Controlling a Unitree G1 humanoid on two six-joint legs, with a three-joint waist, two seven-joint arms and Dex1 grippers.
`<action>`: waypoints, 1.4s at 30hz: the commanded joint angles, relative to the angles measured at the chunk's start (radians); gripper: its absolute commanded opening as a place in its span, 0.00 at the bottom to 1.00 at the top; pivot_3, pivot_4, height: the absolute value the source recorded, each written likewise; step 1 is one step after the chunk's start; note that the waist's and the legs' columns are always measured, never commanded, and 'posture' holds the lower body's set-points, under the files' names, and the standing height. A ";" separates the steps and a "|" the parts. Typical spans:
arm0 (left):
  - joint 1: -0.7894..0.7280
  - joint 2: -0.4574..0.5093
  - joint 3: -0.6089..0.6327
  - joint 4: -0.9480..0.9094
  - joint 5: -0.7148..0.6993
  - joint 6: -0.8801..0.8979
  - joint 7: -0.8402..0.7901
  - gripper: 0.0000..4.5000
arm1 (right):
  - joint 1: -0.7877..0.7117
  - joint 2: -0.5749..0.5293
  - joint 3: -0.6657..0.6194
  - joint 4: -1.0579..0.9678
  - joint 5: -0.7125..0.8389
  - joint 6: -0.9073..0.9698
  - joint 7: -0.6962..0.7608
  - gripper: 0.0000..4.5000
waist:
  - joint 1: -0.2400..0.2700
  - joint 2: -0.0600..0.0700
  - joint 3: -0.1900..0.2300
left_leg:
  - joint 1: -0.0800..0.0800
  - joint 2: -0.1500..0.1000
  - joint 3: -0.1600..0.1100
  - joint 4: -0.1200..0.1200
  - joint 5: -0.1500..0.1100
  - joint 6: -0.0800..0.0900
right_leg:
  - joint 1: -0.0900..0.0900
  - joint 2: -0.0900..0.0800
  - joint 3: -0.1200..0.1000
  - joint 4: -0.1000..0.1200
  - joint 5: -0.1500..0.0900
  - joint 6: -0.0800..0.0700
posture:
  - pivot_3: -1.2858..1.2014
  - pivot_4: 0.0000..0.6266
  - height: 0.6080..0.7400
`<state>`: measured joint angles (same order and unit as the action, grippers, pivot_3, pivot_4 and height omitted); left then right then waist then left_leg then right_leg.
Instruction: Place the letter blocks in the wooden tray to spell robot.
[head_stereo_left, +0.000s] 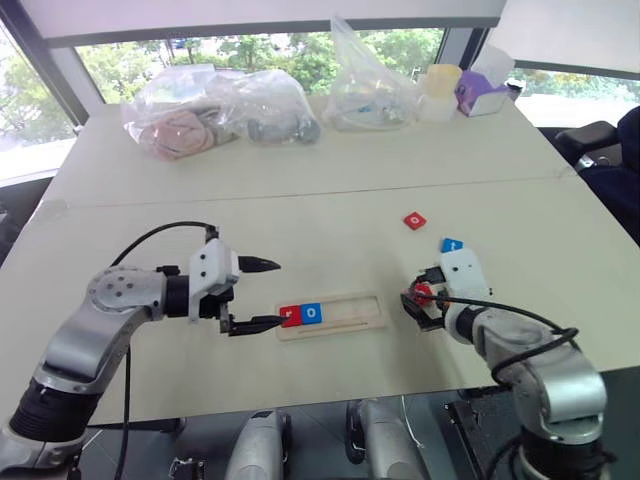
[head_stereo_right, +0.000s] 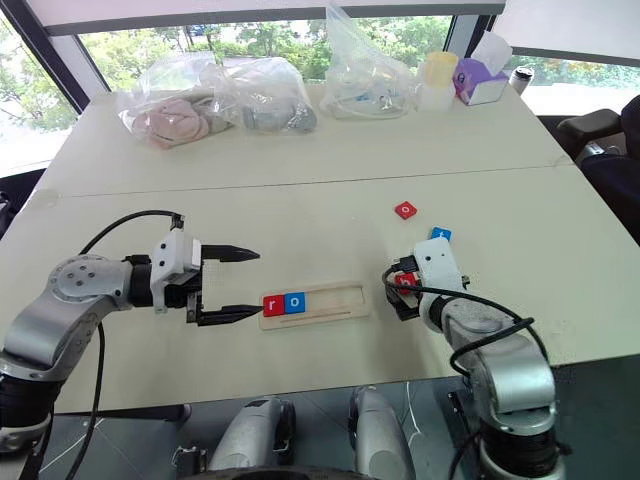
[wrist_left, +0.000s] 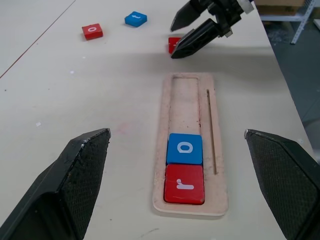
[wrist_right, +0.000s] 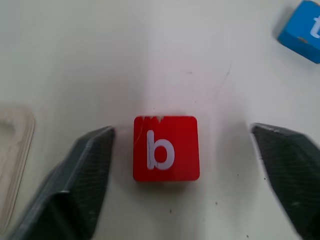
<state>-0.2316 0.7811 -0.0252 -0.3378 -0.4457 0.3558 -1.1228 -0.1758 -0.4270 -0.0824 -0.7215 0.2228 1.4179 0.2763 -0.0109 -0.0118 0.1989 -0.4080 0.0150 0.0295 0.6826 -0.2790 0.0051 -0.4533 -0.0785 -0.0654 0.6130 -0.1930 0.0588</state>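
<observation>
The left gripper (head_stereo_left: 262, 294), on a silver arm bent in from the left, points level toward the right, its two black fingers spread wide. The right gripper (head_stereo_left: 420, 303), on the near right, angles down at the table, fingers (wrist_right: 82, 175) parted wide.

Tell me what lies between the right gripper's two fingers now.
The red b block lies flat on the table between the open right gripper, touching neither finger, in the right wrist view.

Pale tables (head_stereo_left: 300, 170) (two, pushed together) below bright windows (head_stereo_left: 250, 48) with greenery.
</observation>
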 joint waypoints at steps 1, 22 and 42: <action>-0.002 0.003 0.002 0.013 0.007 -0.042 -0.023 1.00 | -0.058 -0.195 -0.049 -0.037 0.141 -0.051 0.242 0.99 | 0.000 0.001 0.001 | 0.000 0.000 0.000 0.000 0.000 0.000 | 0.000 0.000 0.000 0.000 0.000 0.000 | 0.52 0.24 1.00; 0.013 0.009 0.015 -0.009 0.022 -0.058 -0.015 1.00 | -0.221 -0.546 0.242 0.739 -0.081 -1.296 0.994 0.99 | 0.002 -0.002 0.001 | 0.001 -0.001 0.003 0.001 0.000 0.000 | 0.002 0.000 0.001 0.000 0.000 0.001 | 0.52 0.24 1.00; -0.008 0.027 0.018 -0.091 0.005 0.032 0.046 1.00 | -0.366 -0.465 0.303 1.055 -0.181 -1.479 1.062 0.99 | 0.004 -0.002 0.001 | 0.004 -0.001 0.004 0.001 0.000 0.000 | 0.005 0.000 0.001 0.001 0.002 -0.001 | 0.52 0.24 1.00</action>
<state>-0.2242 0.7972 -0.0227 -0.3907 -0.4245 0.3804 -1.0827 -0.5245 -0.8942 0.2240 0.3074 0.0590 -0.0391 1.3429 -0.0068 -0.0139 0.1999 -0.4031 0.0141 0.0340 0.6840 -0.2789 0.0050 -0.4480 -0.0789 -0.0643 0.6139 -0.1907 0.0576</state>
